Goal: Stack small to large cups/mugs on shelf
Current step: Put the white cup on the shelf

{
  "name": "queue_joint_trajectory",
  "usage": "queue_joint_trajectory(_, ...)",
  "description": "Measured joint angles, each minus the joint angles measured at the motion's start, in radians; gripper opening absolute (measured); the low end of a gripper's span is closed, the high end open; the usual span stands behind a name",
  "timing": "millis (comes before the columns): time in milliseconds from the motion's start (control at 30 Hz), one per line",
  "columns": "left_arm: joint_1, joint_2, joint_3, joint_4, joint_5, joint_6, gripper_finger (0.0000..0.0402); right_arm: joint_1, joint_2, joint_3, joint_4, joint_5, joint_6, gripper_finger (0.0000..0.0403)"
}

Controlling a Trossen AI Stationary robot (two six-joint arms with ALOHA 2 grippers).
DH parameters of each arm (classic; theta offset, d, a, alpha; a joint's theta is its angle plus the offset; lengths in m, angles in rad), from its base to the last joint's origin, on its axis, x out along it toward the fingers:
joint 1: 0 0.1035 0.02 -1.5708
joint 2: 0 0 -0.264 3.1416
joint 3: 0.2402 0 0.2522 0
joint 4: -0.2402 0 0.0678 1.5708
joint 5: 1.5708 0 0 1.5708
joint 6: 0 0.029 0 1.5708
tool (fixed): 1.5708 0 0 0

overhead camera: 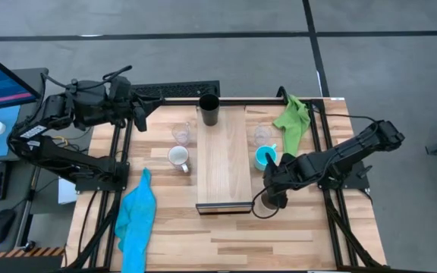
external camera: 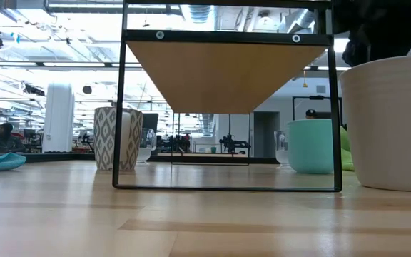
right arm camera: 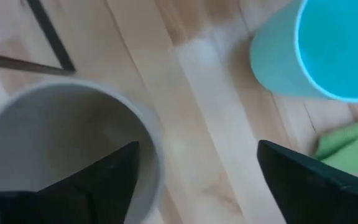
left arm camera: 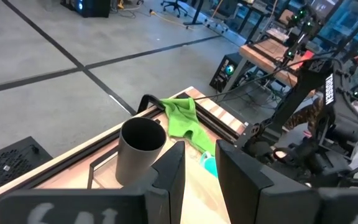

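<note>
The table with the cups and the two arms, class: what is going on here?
The right gripper, jaws open, hangs over the beige-grey cup beside the shelf, near the turquoise mug. Only the black cup stands on the shelf. The left gripper waits at the table's far left corner.

Something looking like lettering is running down the right arm (left arm camera: 329, 90) in the left wrist view, white on black, and I'm not managing to read it.
</note>
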Motion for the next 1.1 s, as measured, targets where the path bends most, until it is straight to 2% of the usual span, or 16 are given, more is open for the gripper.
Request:
queue_joint_trajectory(767,0.0,-0.006,0.0,0.0,-0.003,0.0,0.008,0.0,0.001,0.002,-0.001,-0.08,-0.025,0.0019)
queue_joint_trajectory(900,0.0,-0.006,0.0,0.0,-0.002,0.002,0.008,0.0,-0.047,0.005,-0.007,-0.086,-0.002,0.0015)
queue_joint_trajectory(1100,0.0,-0.006,0.0,0.001,-0.003,0.007,0.008,0.0,-0.184,0.028,-0.034,-0.08,0.067,0.0008)
